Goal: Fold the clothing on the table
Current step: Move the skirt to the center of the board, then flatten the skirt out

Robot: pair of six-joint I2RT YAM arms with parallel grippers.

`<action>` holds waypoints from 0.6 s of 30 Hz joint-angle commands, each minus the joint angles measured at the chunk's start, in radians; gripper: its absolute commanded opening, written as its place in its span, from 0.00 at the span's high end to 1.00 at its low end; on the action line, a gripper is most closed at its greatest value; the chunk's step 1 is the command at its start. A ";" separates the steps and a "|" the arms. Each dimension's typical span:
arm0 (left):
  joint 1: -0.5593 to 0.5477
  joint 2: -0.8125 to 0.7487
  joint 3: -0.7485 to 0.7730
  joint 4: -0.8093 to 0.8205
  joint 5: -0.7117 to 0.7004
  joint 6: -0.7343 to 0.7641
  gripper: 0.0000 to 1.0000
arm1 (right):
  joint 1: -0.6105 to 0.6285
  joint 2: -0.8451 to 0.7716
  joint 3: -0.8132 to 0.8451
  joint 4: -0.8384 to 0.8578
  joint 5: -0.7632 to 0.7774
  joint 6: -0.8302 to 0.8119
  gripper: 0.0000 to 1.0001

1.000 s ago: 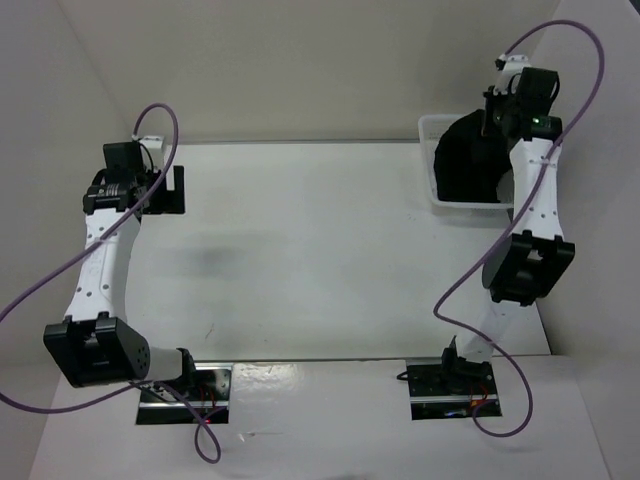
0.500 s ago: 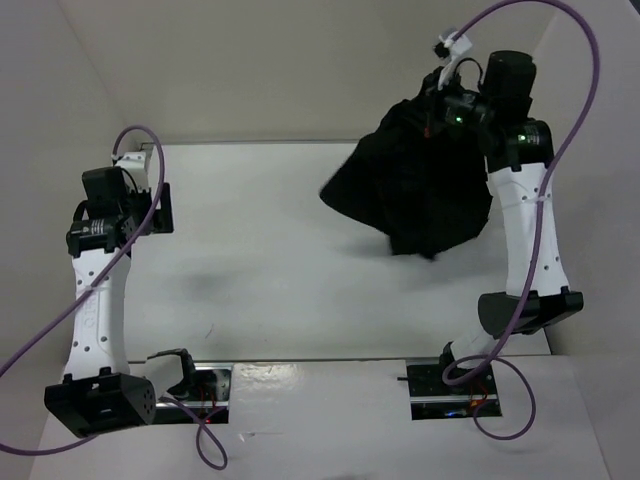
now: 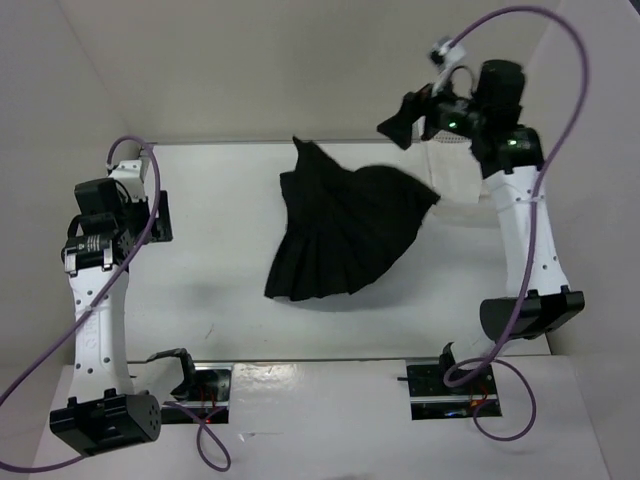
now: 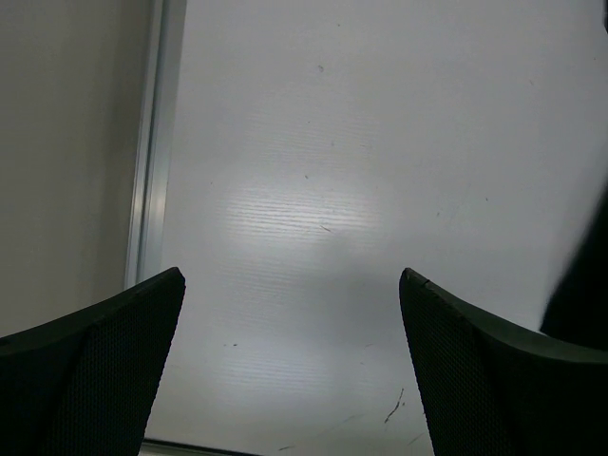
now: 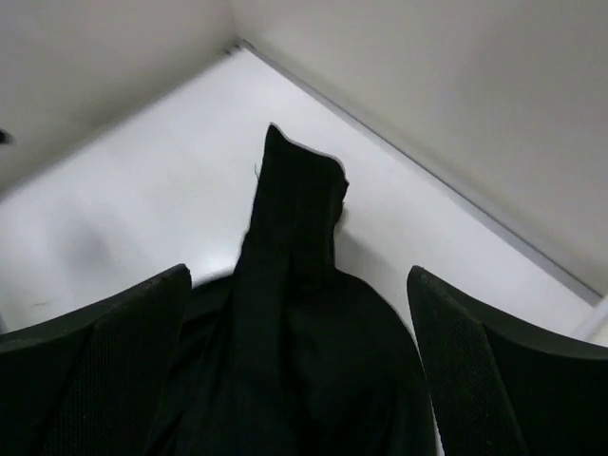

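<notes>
The clothing point(image 3: 345, 235), a black pleated skirt, is fanned out over the middle of the white table point(image 3: 220, 290). A narrow corner of it points toward the back edge and the wide hem faces front left. My right gripper point(image 3: 405, 118) hangs above the table's back right, up and to the right of the skirt, open and holding nothing. In the right wrist view the skirt point(image 5: 294, 332) lies below the spread fingers point(image 5: 494, 380) of that gripper point(image 5: 296, 273). My left gripper point(image 3: 158, 215) is open over bare table at the left, well clear of the skirt, and its wrist view shows the gripper point(image 4: 291, 275) empty.
A white perforated basket point(image 3: 458, 175) stands at the back right, partly behind the right arm. A grey metal rail point(image 4: 152, 142) runs along the table's back edge, with a pale wall beyond it. Pale walls enclose the table on three sides.
The right gripper pulled the skirt out of the basket, swung it left over the table and let go. The skirt is now falling, spread out, over the middle. The left arm shifted slightly.
</notes>
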 commanded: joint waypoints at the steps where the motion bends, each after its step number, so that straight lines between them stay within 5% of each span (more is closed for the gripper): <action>1: 0.007 -0.028 -0.021 0.006 0.032 0.004 0.00 | 0.156 -0.048 -0.181 -0.028 0.478 -0.186 0.02; 7: 0.007 -0.057 -0.071 0.015 0.077 0.004 0.00 | 0.235 -0.125 -0.416 0.059 0.757 -0.225 0.02; 18: 0.036 -0.043 -0.095 0.043 0.146 -0.009 0.00 | 0.493 0.159 -0.274 0.014 0.912 -0.237 0.02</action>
